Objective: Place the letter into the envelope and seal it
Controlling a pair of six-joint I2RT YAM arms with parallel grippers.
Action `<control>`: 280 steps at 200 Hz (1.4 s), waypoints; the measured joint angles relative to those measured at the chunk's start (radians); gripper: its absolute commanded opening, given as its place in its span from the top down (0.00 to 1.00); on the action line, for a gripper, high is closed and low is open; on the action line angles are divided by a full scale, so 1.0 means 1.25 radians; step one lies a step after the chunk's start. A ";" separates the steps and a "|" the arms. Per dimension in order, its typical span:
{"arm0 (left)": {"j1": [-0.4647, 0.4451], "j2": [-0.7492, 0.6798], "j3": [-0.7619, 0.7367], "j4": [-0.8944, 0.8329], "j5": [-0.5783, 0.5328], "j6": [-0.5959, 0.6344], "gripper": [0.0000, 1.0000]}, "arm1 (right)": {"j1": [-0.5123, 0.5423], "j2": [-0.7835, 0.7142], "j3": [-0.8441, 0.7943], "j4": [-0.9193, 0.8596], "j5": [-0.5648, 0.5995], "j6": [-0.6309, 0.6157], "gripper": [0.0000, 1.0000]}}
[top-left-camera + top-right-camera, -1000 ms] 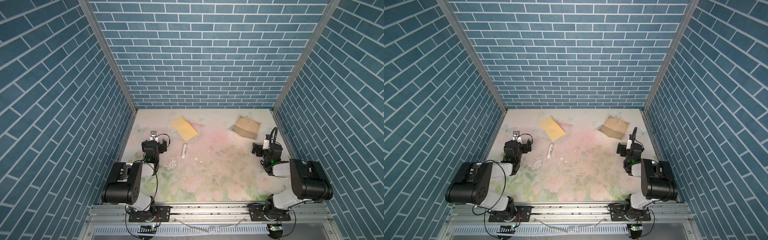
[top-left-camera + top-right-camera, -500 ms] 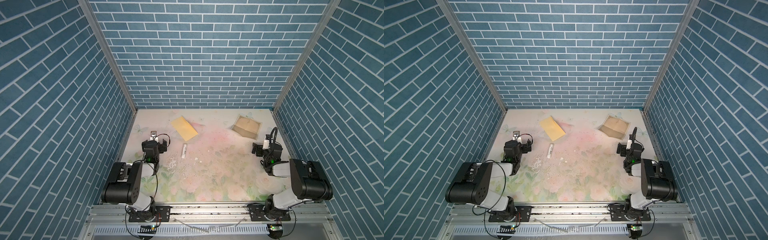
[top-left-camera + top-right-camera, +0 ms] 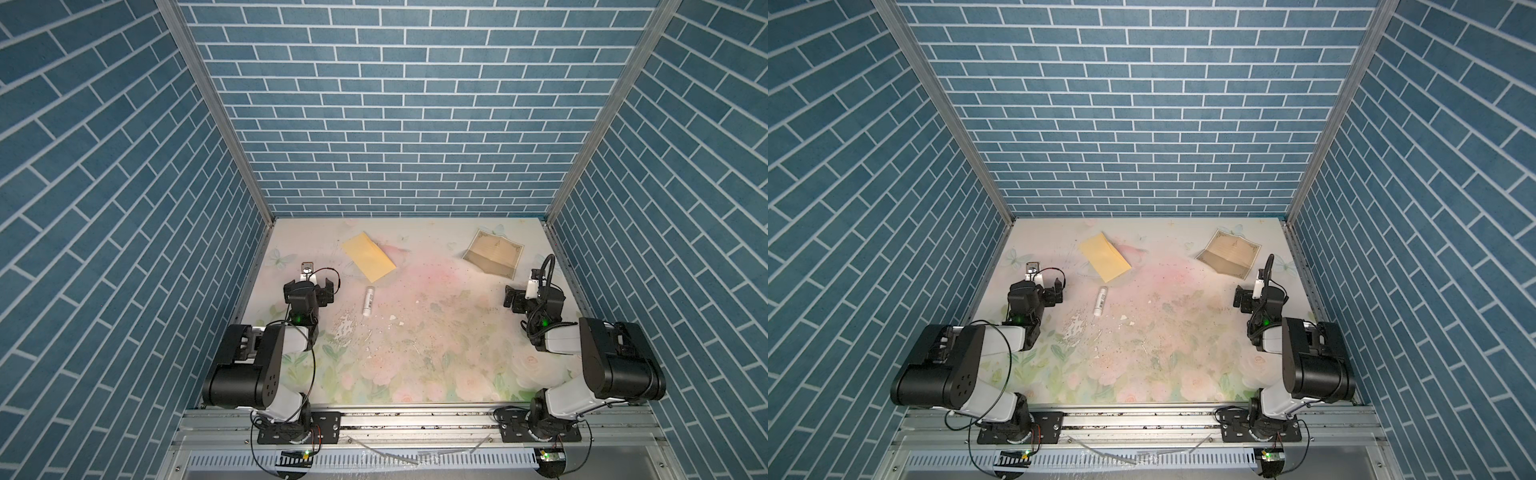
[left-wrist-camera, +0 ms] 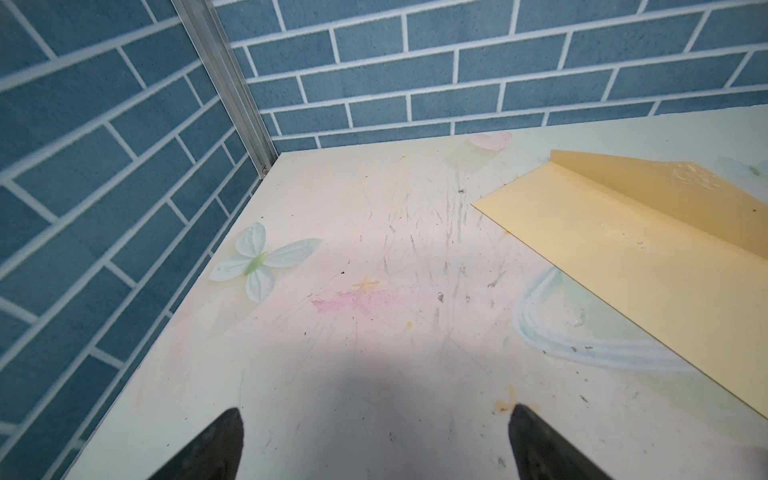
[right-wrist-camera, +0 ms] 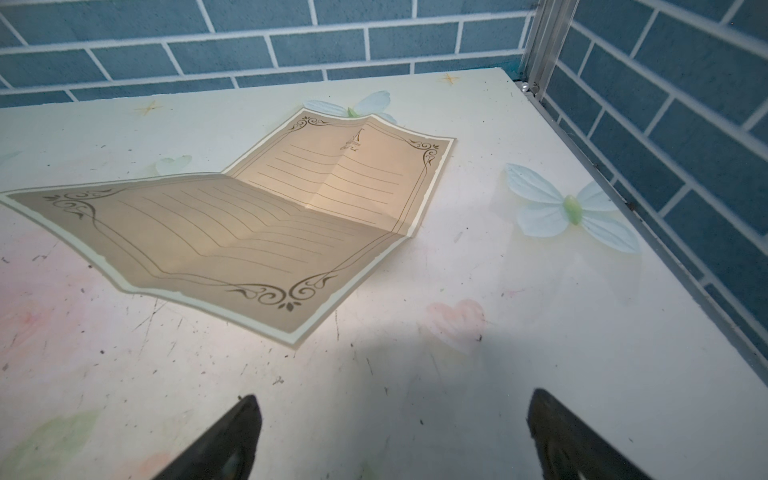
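Nothing had moved: left pincer (image 4: 374, 440) and right pincer (image 5: 392, 428) stayed apart, empty. The bordered beige paper letter (image 3: 494, 254) lay on the worktop (image 3: 440, 316) near the right pincer, well apart from the plain yellow manila envelope (image 3: 368, 259); insertion seemed unstarted.

The envelope (image 3: 368, 259) lies back-left on my table (image 3: 436, 374), the letter (image 3: 493, 252) back-right, a tube (image 3: 368, 300) just before the envelope.

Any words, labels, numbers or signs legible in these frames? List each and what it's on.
Nothing reads clearly.
letter: small emblem with a short script line beneath, too blurred to read.
white tube: dark label marks, too small to read.
envelope: no print visible.
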 measured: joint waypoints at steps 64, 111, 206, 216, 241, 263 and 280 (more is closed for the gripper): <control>0.000 -0.051 -0.011 -0.028 -0.004 -0.003 0.00 | 0.000 -0.021 0.003 -0.036 0.001 0.000 0.01; 0.000 -0.359 -0.001 -0.246 -0.008 -0.067 0.00 | 0.019 -0.287 0.060 -0.262 0.001 0.000 0.01; -0.171 -0.588 0.117 -0.601 0.148 -0.304 0.00 | 0.296 -0.290 0.385 -0.629 0.153 -0.155 0.01; -0.205 -0.581 0.120 -0.617 0.163 -0.323 0.00 | 0.324 -0.244 0.420 -0.652 0.181 -0.183 0.01; -0.287 -0.557 0.129 -0.650 0.191 -0.364 0.00 | 0.380 -0.139 0.477 -0.692 0.242 -0.262 0.01; -0.340 -0.537 0.139 -0.661 0.222 -0.389 0.00 | 0.411 -0.058 0.511 -0.723 0.296 -0.331 0.01; -0.364 -0.521 0.145 -0.665 0.250 -0.407 0.00 | 0.425 -0.002 0.533 -0.745 0.336 -0.382 0.01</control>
